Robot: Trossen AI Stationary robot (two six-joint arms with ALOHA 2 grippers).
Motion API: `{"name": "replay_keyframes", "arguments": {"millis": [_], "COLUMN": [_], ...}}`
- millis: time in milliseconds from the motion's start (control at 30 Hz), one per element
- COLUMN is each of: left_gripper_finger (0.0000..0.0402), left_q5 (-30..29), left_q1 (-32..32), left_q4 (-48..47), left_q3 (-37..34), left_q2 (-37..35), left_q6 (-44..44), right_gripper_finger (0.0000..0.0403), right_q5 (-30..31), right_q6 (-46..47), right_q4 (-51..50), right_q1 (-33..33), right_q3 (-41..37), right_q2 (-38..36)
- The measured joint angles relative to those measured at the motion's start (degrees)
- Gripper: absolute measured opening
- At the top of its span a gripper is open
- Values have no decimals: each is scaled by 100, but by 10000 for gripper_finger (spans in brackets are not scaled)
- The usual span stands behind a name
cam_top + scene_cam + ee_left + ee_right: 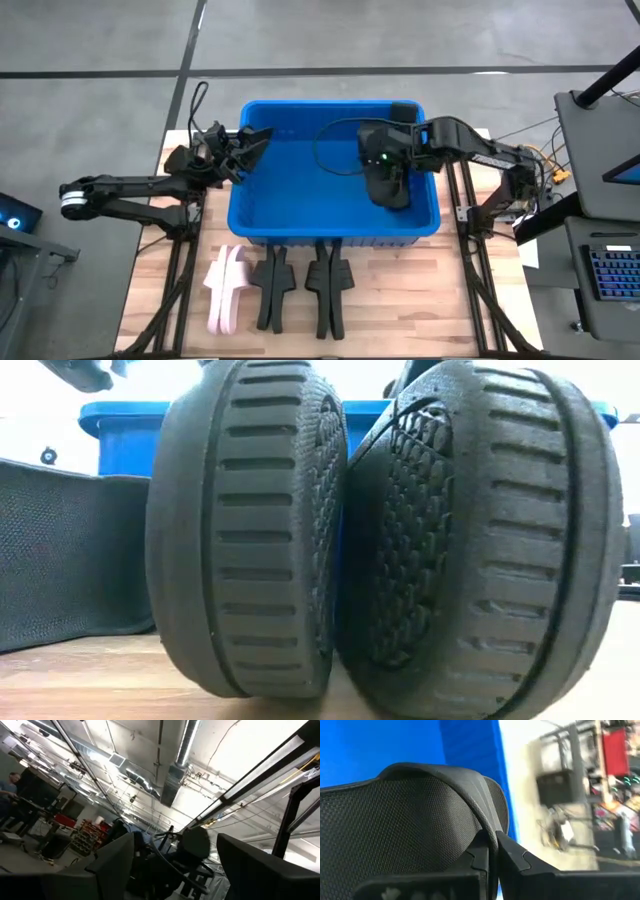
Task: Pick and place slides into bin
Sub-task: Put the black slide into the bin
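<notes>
Right gripper point(390, 190) fingers clamp a black slide point(388, 185) over the bin point(236, 210); left gripper point(252, 145) fingers spread, empty. Six slides remain on the counter point(400, 310).

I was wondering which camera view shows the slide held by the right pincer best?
The right wrist view: the black slide fills it, its strap edge clamped in the right pincer. The high view shows it as a dark shape over the bin. The low view shows only table slides; the left wrist view, just the held slide's dark end.

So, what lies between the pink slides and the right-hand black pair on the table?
Another black pair of slides lies there, as the high view shows.
</notes>
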Motion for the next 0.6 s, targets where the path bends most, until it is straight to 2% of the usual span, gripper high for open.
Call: {"name": "replay_keyframes", "arguments": {"millis": [167, 300, 500, 600], "left_gripper_finger": [270, 270, 270, 270], "left_q5": [-233, -604, -699, -703], "left_q1": [-1, 31, 120, 137], "left_q4": [-41, -38, -39, -33], "left_q3": [6, 2, 2, 2], "left_q2": [86, 107, 103, 155], "left_q6": [2, 2, 6, 294], "right_gripper_finger": [9, 9, 9, 9], "right_q5": [-646, -1073, -1072, -1063], "right_q6": [-1065, -1471, -1685, -1807], "right_q4": [2045, 3698, 4403, 4688], "right_q1": [-503, -885, -1322, -1520], "right_q3": [-1145, -2099, -3448, -4125], "right_q2": [-433, -948, -1714, -2041]}}
